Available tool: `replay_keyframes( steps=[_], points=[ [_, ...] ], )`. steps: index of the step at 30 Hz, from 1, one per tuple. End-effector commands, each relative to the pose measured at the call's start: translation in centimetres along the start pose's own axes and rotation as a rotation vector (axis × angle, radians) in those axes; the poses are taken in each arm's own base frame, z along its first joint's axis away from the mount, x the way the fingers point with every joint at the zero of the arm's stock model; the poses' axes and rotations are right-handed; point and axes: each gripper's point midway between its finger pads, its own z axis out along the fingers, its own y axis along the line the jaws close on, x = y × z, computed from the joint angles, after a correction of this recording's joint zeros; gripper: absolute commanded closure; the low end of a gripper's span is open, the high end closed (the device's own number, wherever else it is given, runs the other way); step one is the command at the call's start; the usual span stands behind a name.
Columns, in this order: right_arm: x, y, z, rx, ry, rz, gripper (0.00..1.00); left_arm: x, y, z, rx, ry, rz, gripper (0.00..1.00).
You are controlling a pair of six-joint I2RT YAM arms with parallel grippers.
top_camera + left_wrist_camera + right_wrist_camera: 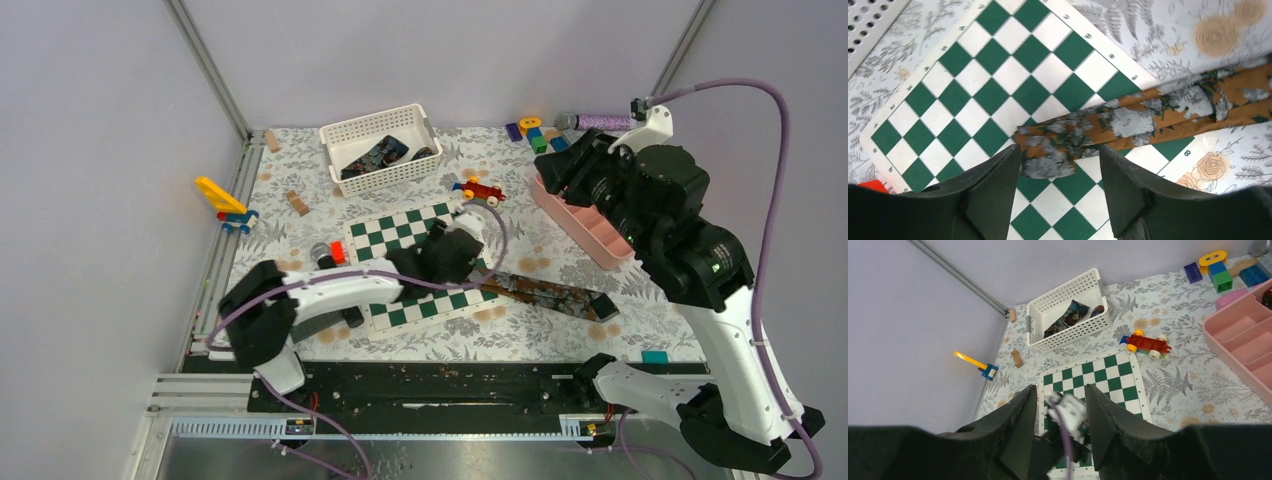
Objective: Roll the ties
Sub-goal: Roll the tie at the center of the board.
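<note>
- The left pincer [1060,155] hangs low over the green and white chessboard [978,90], its jaws apart
- The brown-rust tie [1148,117], speckled with grey, lies flat and unrolled; its narrow end rests on the chessboard's right part, below the gap between the left pincer's fingers [998,180], and nothing is clamped on it
- Whether either finger touches the fabric cannot be told
- From there the tie runs off the board's edge and out to the right across the flower-patterned table [560,335], ending in a dark tip
- The right pincer [1060,390] is raised high above the table, over the pink compartment tray [580,225], jaws apart with nothing between them
- A white basket [340,140] stands at the far side of the table, beyond the chessboard, with dark patterned ties [385,152] lying in it
- A red toy car [483,190] sits between the basket and the pink tray, just beyond the board's far corner
</note>
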Motion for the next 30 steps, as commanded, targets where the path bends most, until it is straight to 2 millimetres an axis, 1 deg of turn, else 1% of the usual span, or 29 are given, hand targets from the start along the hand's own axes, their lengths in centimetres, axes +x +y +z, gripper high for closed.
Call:
replay_keyframes(
  steps=[1, 2, 5, 6, 7, 10, 12, 14, 15, 17, 18, 19, 21, 24, 28, 30],
  points=[
    [1.7, -1.7, 0.8, 0.082, 0.076, -0.015, 0.51, -4.3, 2.9, -3.0, 0.136, -0.151, -0.273, 0.39],
    [2.4, -1.9, 1.1, 0.086, 0.095, -0.006, 0.51, -4.4, 3.8, -3.3, 0.142, -0.161, -0.311, 0.39],
    [4.0, -2.2, 1.8, 0.093, 0.136, 0.021, 0.52, -3.6, 6.4, -3.9, 0.136, -0.165, -0.4, 0.39],
    [4.7, -2.3, 2.2, 0.09, 0.154, 0.028, 0.52, -3.2, 7.0, -4.0, 0.143, -0.164, -0.432, 0.39],
    [5.6, -2.3, 2.6, 0.085, 0.177, 0.036, 0.53, -2.3, 7.8, -3.8, 0.143, -0.154, -0.467, 0.39],
    [9.0, -2.4, 4.6, 0.075, 0.266, 0.075, 0.57, -0.8, 9.9, -3.0, 0.178, -0.139, -0.593, 0.39],
    [11.9, -2.4, 6.3, 0.06, 0.332, 0.114, 0.58, -0.9, 10.8, -2.6, 0.221, -0.16, -0.662, 0.39],
    [15.2, -2.3, 7.9, 0.042, 0.417, 0.152, 0.59, -0.9, 11.1, -2.4, 0.237, -0.181, -0.692, 0.39],
    [17.0, -2.2, 8.6, 0.031, 0.461, 0.166, 0.61, -1.0, 10.9, -2.4, 0.26, -0.187, -0.702, 0.39],
    [20.8, -2.5, 9.8, 0.027, 0.542, 0.181, 0.67, -0.9, 10.4, -2.3, 0.292, -0.197, -0.719, 0.39],
    [22.1, -2.3, 10.4, 0.021, 0.563, 0.186, 0.71, -0.8, 10.3, -2.2, 0.299, -0.201, -0.728, 0.4],
    [24.0, -2.3, 10.8, 0.015, 0.605, 0.195, 0.74, -0.8, 10.2, -2.1, 0.309, -0.208, -0.736, 0.4],
    [27.1, -1.8, 11.7, -0.008, 0.661, 0.223, 0.79, -0.9, 10.0, -2.2, 0.333, -0.236, -0.752, 0.41],
    [31.5, -1.1, 12.9, -0.033, 0.759, 0.256, 0.83, -0.5, 9.8, -2.1, 0.342, -0.249, -0.765, 0.41],
    [35.6, -0.9, 14.6, -0.039, 0.828, 0.283, 0.84, 0.7, 9.7, -1.2, 0.324, -0.215, -0.765, 0.42],
    [36.4, -1.1, 15.1, -0.032, 0.831, 0.284, 0.84, 1.1, 9.5, -0.9, 0.331, -0.202, -0.766, 0.42]
  ],
)
